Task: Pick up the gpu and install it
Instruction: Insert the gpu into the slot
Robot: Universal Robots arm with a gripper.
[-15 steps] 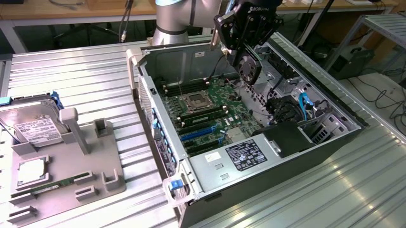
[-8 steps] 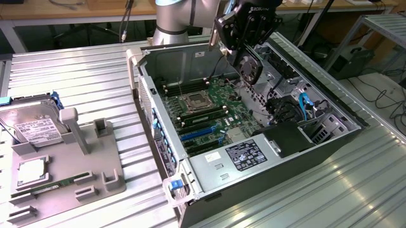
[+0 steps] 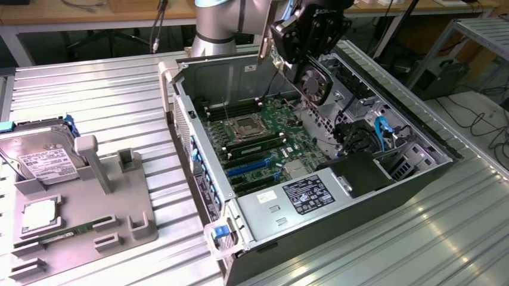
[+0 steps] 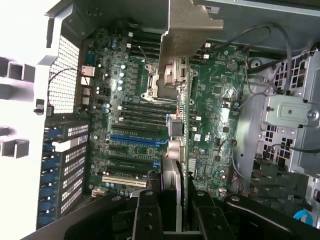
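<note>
- gpu [image 3: 315, 83] sits clamped in the gripper [image 3: 310, 33]. In the wrist view the gripper [image 4: 174, 199] is closed on the card's two faces, with the thin edge of the gpu [image 4: 176, 131] running out between the fingers.
- It hangs in the air over the motherboard [image 3: 270, 137] inside the open computer case [image 3: 238, 77], touching nothing below.
- Its long axis runs from the gripper out to the pale bracket [image 4: 192, 25], which sits over the CPU socket [image 3: 242, 127] side. It seems to lie crosswise to the blue slot [image 4: 136, 140]. The fan side faces the exterior camera.
- Risks:
  - Lowered on this heading, the contact edge would likely land on board parts, not in a slot.
  - The bracket could catch the case wall.
  - A grip near one end may let the card swivel.
</note>
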